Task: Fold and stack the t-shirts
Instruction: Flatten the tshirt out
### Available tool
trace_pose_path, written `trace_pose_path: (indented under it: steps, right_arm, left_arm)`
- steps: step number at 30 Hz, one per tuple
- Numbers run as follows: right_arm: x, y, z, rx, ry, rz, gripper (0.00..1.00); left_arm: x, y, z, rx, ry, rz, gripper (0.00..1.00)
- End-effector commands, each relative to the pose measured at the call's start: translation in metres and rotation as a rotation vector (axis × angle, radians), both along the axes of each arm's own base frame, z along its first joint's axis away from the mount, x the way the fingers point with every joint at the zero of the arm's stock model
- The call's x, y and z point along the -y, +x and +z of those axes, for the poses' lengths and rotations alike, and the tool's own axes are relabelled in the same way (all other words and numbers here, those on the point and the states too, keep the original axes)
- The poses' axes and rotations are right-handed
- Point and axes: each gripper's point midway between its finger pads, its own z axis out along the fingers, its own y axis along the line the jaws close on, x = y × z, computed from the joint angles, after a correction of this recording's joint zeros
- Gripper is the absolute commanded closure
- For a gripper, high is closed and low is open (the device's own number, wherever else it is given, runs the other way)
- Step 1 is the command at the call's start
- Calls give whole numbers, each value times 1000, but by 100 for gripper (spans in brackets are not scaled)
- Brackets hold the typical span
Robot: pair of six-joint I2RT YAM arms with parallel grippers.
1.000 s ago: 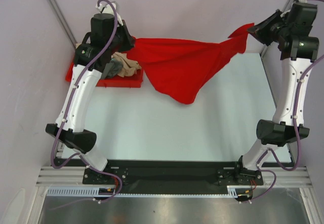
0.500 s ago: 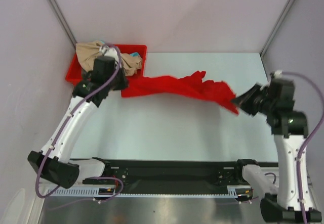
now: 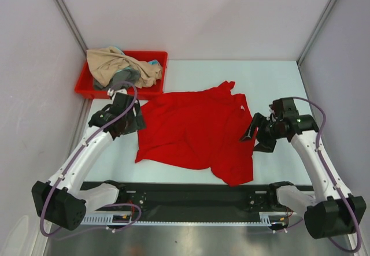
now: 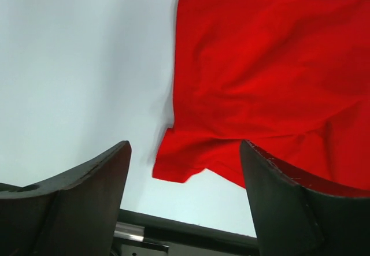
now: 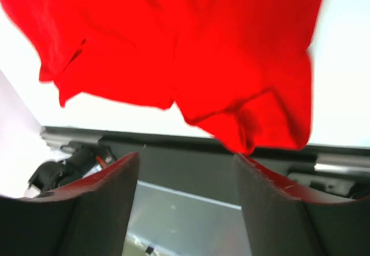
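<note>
The red t-shirt lies spread but rumpled on the white table, its lower hem spilling toward the black rail at the near edge. It looks light and limp; I'd pinch it at the corners or hem. The left gripper and right gripper hang just beside it, jaws apart and empty. More crumpled shirts fill the red tray, right beside the spread one.

Lab test cell: plain walls, alu frame rail (bench-mounted arms).
</note>
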Motion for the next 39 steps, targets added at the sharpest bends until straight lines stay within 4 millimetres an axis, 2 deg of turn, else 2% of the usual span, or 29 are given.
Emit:
trace_pose_path:
  steps: [1, 5, 6, 9, 10, 12, 13, 15, 18, 20, 23, 25, 31, 32, 39]
  right_arm:
    - [15, 24, -10, 5, -62, 6, 32]
    - [8, 28, -26, -38, -43, 26, 46]
    - [7, 25, -31, -47, -43, 34, 49]
    - [2, 18, -42, -71, -40, 57, 50]
    - [-1, 16, -45, -82, -37, 72, 50]
    - [-4, 13, -50, -91, -38, 75, 49]
    - [-5, 13, -51, -92, -36, 74, 48]
    - [-9, 13, -52, -83, -29, 84, 48]
    - [-12, 11, -50, -77, -17, 89, 48]
    - [-11, 9, -51, -76, -23, 87, 48]
    - [-10, 4, -53, -73, -29, 90, 48]
    - [-11, 2, -53, -69, -26, 93, 48]
    - [-11, -2, -54, -70, -21, 93, 48]
    - [-11, -2, -54, -67, -20, 94, 48]
    - [-10, -6, -53, -64, -21, 96, 49]
  left_arm:
    - [8, 1, -5, 1, -77, 42, 20]
    - [7, -10, -23, -67, -115, 89, 43]
    - [7, -12, -27, -80, -132, 114, 45]
    - [-5, -35, -48, -175, -152, 244, 48]
    - [-11, -49, -61, -233, -145, 292, 48]
    - [-11, -62, -73, -278, -174, 364, 47]
    - [-12, -70, -86, -309, -186, 389, 47]
    - [-5, -77, -96, -338, -259, 423, 49]
    - [-8, -82, -109, -349, -336, 477, 56]
    - [-19, -84, -113, -348, -351, 534, 59]
    - [-28, -85, -115, -332, -375, 564, 56]
    - [-20, -83, -115, -326, -430, 556, 52]
    - [-1, -84, -130, -358, -557, 596, 42]
    - [0, -85, -132, -361, -564, 605, 37]
    - [-7, -78, -137, -332, -562, 669, 40]
